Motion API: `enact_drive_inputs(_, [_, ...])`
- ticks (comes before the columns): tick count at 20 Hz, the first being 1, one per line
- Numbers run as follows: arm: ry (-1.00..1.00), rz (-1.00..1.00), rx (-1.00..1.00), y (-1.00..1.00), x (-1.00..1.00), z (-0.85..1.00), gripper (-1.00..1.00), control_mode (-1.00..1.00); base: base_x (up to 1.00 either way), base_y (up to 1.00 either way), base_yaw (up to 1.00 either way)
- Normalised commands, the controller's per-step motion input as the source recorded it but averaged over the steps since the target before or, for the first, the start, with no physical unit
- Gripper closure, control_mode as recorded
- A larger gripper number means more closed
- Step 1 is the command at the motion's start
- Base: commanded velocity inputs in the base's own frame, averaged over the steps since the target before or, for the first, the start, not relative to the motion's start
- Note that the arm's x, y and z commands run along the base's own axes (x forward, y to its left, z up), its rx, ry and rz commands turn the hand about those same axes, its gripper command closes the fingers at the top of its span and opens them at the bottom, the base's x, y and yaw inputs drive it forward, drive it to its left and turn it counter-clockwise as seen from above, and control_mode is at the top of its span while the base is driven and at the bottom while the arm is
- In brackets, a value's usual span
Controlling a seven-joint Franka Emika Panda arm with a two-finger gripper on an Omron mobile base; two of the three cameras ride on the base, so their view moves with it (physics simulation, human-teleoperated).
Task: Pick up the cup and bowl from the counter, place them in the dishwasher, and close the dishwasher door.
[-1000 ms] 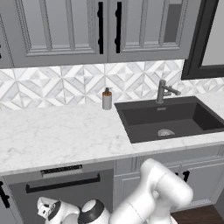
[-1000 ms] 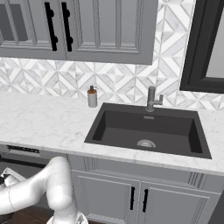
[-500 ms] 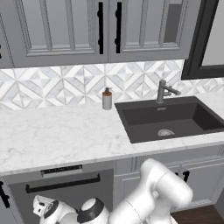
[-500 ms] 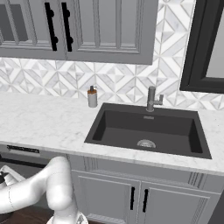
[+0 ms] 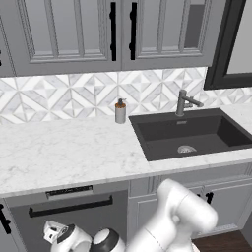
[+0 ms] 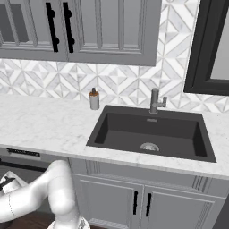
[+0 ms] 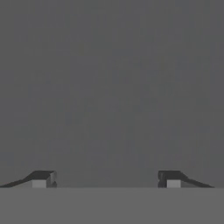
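Observation:
The dishwasher [image 5: 69,192] sits under the white marble counter [image 5: 64,152], left of the sink. Its dark control strip shows at the top. The dishwasher door [image 5: 93,220] stands upright, its long black bar handle [image 5: 69,206] running across it. My hand [image 5: 53,232] hangs low in front of the door's lower left part. In the hand view my gripper [image 7: 107,178] is open and faces a flat dark grey surface at close range. Its fingertips [image 7: 41,179] stand wide apart with nothing between them. The cup and the bowl are out of view.
A grey soap dispenser [image 5: 120,111] stands at the backsplash, left of the black sink [image 5: 189,135] and its faucet [image 5: 183,102]. Panelled grey cabinets [image 6: 147,201] fill the space under the sink, and upper cabinets [image 5: 118,32] hang above the counter.
My hand has shifted only slightly in front of the dishwasher door. The counter, sink and dispenser stand as before.

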Motion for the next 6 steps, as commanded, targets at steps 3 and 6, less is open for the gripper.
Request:
enact_drive_inputs(3, [0.0, -0.01, 0.0, -1.0, 0.0, -0.63, -1.0, -1.0, 0.0, 0.0, 0.0])
enact_drive_inputs(6, [-0.08, -0.01, 0.0, -1.0, 0.32, -0.41, -1.0, -1.0, 0.0, 0.0, 0.0])
